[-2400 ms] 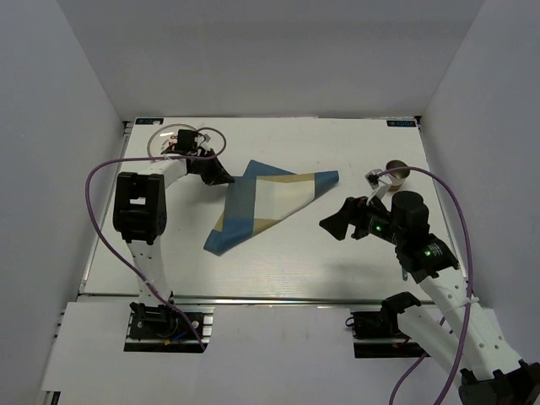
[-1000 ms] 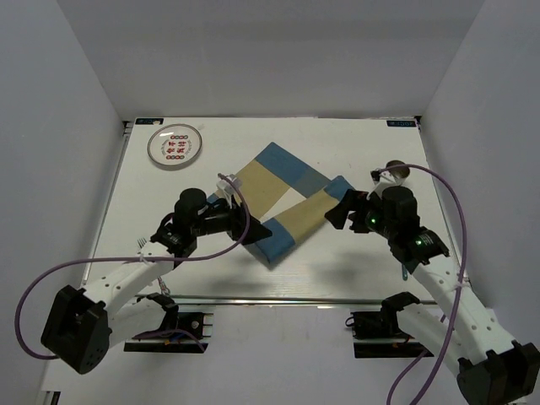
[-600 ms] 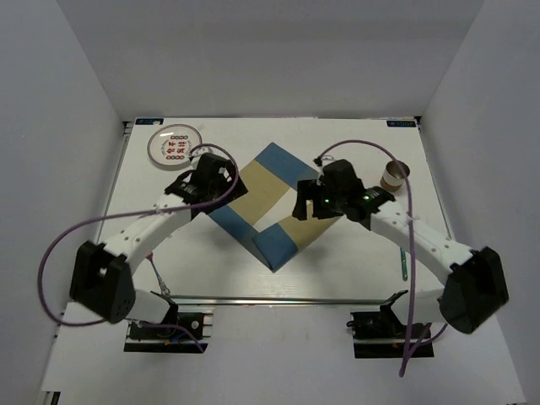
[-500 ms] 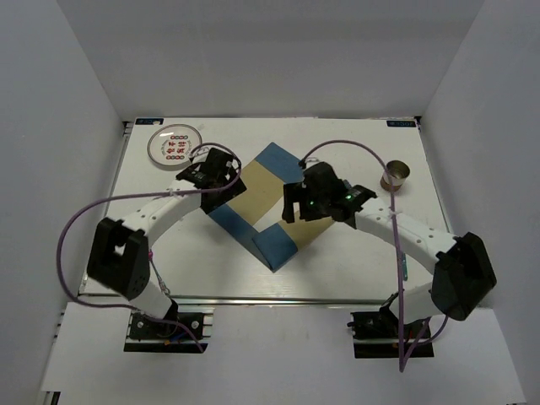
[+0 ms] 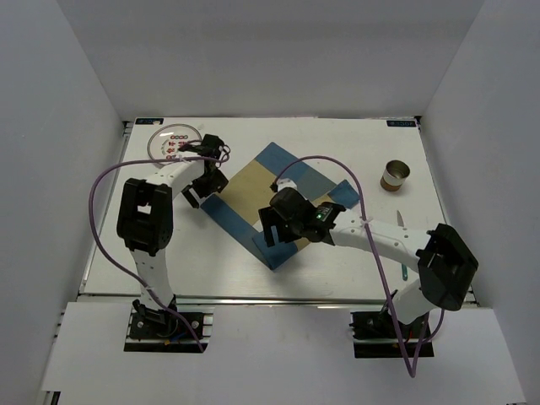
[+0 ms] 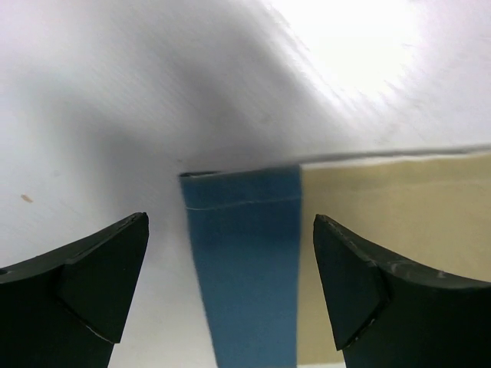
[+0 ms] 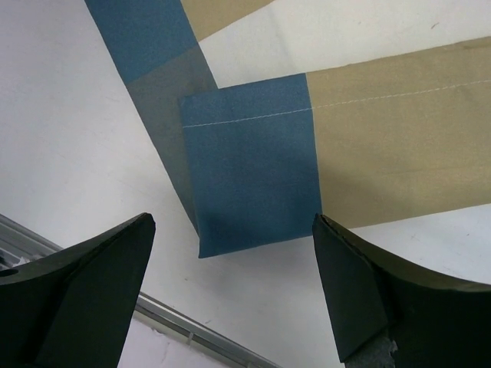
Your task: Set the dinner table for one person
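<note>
We see the left gripper (image 6: 230, 230) and right gripper (image 7: 234, 222) spread wide, holding nothing. Between each pair of jaws lies a stitched, square blue corner of the woven blue-and-tan placemat (image 7: 253, 176). The smooth white dinner table (image 6: 115, 115) lies flat beneath both.

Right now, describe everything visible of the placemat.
The placemat is a cloth of blue, tan and white blocks with pale stitching. It lies as a diamond near the middle of the white dinner table. It is not flat: in the right wrist view a blue corner flap is doubled over onto it, and a white panel of it shows between tan bands. The left gripper hangs open over its left blue corner, and the right gripper hangs open over the folded flap. Neither grips it.
</note>
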`<state>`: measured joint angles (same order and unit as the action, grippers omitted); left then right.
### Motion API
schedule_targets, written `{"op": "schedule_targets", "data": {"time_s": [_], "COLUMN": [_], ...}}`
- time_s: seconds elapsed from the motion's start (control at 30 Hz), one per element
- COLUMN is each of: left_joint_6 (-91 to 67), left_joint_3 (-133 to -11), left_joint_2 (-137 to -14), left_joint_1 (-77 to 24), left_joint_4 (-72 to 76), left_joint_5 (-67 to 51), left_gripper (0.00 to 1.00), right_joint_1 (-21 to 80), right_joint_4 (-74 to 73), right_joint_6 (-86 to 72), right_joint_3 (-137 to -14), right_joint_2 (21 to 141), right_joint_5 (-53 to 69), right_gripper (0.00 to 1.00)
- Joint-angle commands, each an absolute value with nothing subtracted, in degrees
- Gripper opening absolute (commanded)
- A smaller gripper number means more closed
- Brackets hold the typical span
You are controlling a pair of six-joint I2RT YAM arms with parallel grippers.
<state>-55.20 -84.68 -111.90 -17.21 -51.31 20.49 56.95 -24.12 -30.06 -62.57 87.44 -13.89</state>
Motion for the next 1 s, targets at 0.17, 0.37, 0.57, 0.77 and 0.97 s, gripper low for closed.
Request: {"op": "schedule_targets", "data": {"time_s": [0.17, 0.37, 0.57, 0.77, 0.97], "left_joint_6": [-55.9, -55.37, -53.7, -52.56, -51.51], "left_joint_3": [-80.87, -74.27, -72.86, -70.31, -69.87], "left_joint_2": [-111.62, -111.53, -112.42, -110.22, -108.72], "left_joint_1": [-15.12, -15.12, -14.59, -14.59, -14.59], "left_joint_4": [-51.78, -46.76, -44.74, -42.1, -41.22], "left_joint_5": [20.48, 17.14, 14.77, 12.31, 11.25], "left_gripper": [0.84, 0.28, 0.0, 0.0, 0.0], "right_joint_1": [60.02, 63.1, 63.63, 64.6, 65.74], "right_joint_4": [-26.71, -33.14, -29.97, -27.86, -27.86], "right_joint_6": [-29.97, -30.23, -32.25, -33.13, -33.57], "right_joint_3": [-69.33, -78.48, -78.4, -78.75, -80.33], "right_joint_2": [94.29, 104.93, 108.54, 110.21, 112.23], "right_joint_5": [-21.88, -27.86, -28.92, -29.09, -29.44], "right_gripper": [0.89, 0.89, 0.77, 0.66, 0.64]}}
